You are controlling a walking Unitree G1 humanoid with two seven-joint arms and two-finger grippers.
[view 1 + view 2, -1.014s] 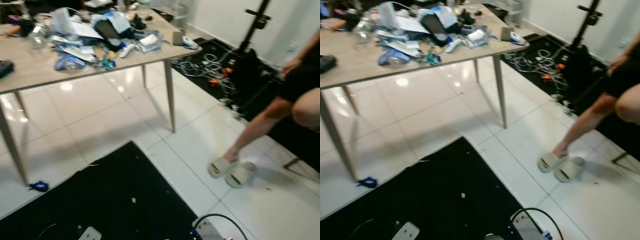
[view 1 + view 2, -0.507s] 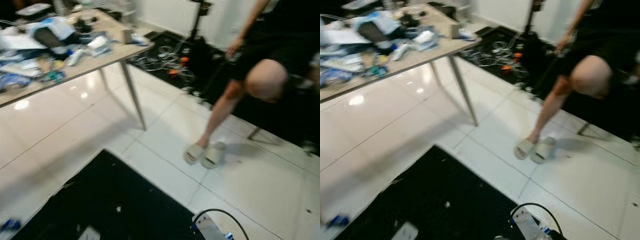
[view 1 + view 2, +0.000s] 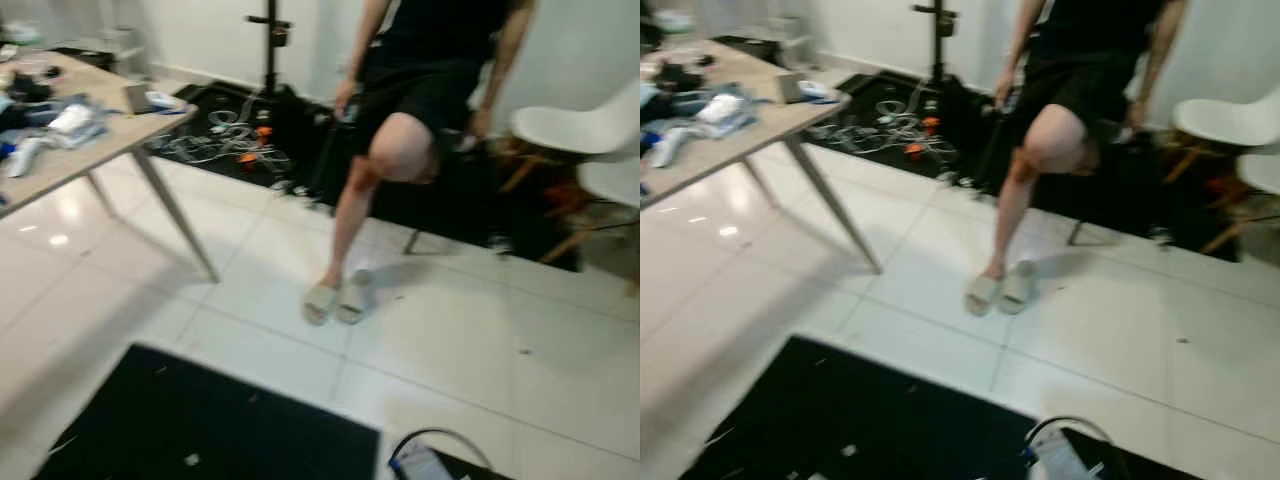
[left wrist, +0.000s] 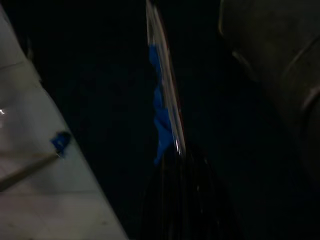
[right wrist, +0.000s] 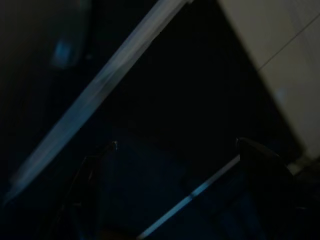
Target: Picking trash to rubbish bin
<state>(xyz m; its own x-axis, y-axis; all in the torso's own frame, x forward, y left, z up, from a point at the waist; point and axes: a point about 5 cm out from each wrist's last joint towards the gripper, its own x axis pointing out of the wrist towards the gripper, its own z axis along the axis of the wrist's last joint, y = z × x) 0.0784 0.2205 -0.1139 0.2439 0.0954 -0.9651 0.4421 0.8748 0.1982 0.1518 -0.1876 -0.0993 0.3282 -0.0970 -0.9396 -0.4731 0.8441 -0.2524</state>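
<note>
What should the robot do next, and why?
Probably keep turning right to take the trash to the bin, I think. The person sits right ahead in slippers, the table is close on the left and white chairs on the right. The head views are blurred, so a careful turn seems safest.

We see the desk (image 3: pixel 70 150) at left, a person (image 3: pixel 400 150) ahead, chairs (image 3: pixel 585 140) at right, a mat (image 3: pixel 200 420) on the floor (image 3: pixel 480 340) before us.
</note>
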